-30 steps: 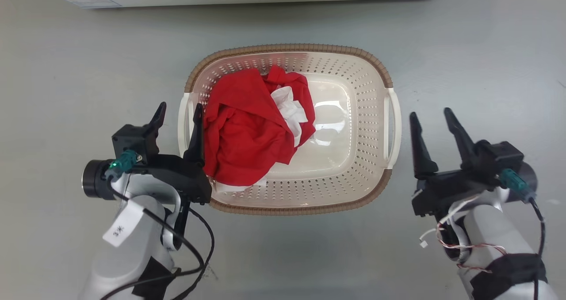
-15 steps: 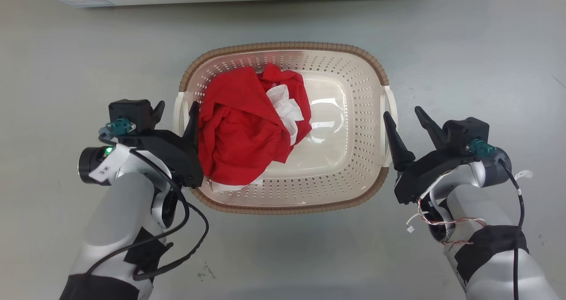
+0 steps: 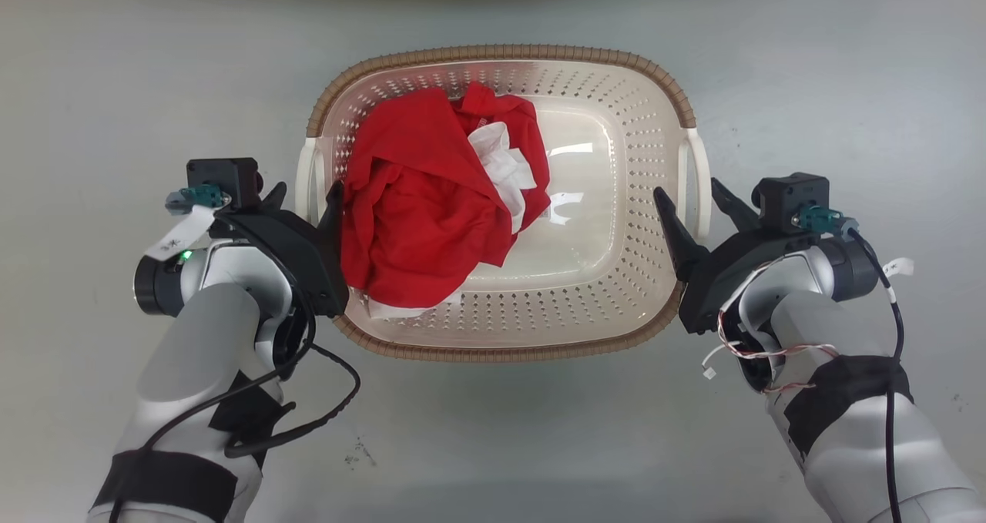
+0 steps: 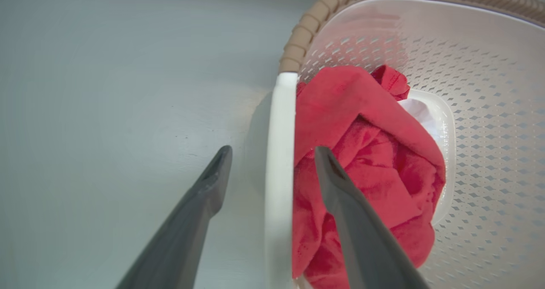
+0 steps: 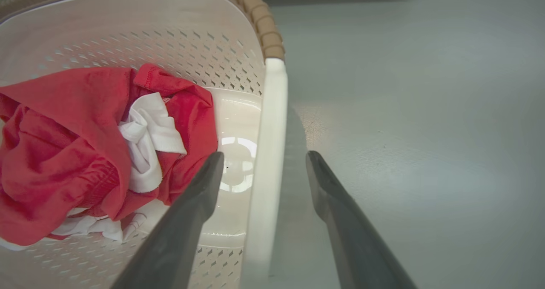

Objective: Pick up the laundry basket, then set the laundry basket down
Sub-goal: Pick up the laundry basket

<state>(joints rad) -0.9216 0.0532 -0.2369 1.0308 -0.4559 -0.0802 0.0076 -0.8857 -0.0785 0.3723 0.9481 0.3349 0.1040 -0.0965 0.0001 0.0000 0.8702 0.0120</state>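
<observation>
The smooth, matte grey floor [image 3: 493, 446] carries the laundry basket [image 3: 616, 292] directly in front of the robot, between its two arms. The basket is a wide rounded rectangle of glossy cream plastic. Its walls are pierced with rows of small diamond holes, its bottom is plain and shiny, and a ribbed brown woven-look rim [image 3: 501, 49] runs round the top. A flat white handle bar sits at each short end. A crumpled red garment [image 3: 416, 207] of soft matte cloth fills the basket's left half, and a wrinkled white cloth [image 3: 504, 165] is bunched in its folds.

Compared with half a second ago, the whole head view has shifted, so the camera has moved. Relative to the basket, the right gripper [image 3: 687, 190] has come further in. Its inner finger now lies over the perforated wall and its outer finger lies outside the right handle [image 3: 699, 176]. One second ago both of these fingers were outside the basket. The left gripper [image 3: 305, 193] straddles the left handle [image 3: 306, 180] as before.

The basket stands mouth up, with its long axis running left to right across the robot's front and one handle towards each arm. Both pairs of tapered dark fingers are spread apart, with a handle bar between them, and are not clamped on it.
</observation>
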